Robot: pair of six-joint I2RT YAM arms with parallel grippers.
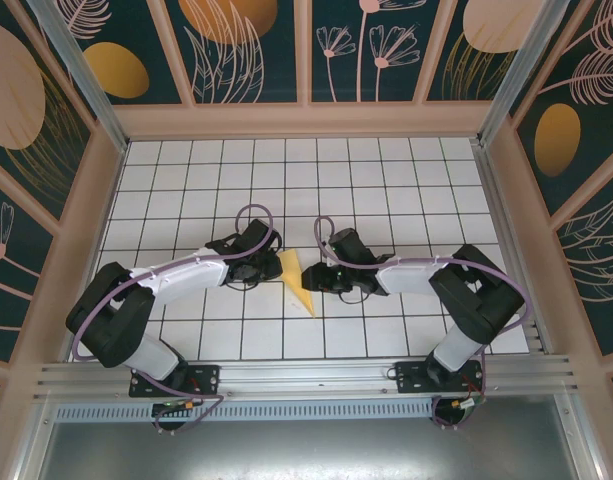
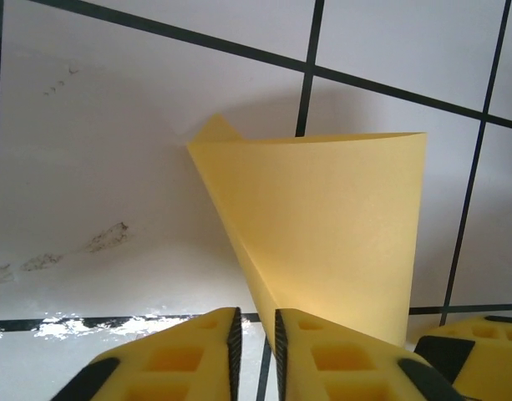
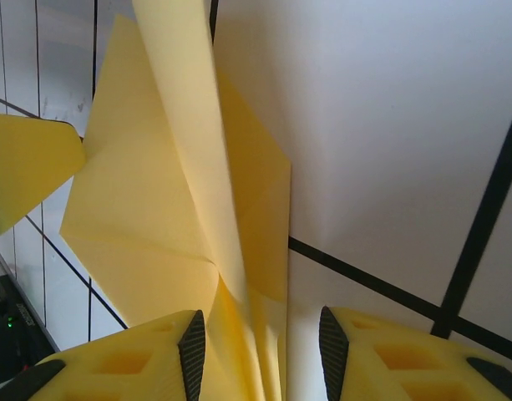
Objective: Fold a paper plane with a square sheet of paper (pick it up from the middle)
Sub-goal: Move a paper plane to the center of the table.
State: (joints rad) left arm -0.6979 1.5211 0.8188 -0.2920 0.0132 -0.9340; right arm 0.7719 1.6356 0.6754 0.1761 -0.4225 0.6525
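Both arms are bolted at the near edge of the white gridded surface and reach in toward each other, the left arm from the left and the right arm from the right. Between their tips lies the folded yellow paper. It sits about midway between the left and right edges and nearer the near edge than the far one, with its narrow point toward the near edge.

In the left wrist view the left fingers stand almost closed, with a thin slit between them and the paper's edge showing in it. The paper rises just beyond them, its lower edge reaching down to the right-hand finger.

In the right wrist view the right fingers stand open, and the paper's folded layers run down between them. The paper lies close against the left-hand pad, while bare surface shows between its edge and the other pad.
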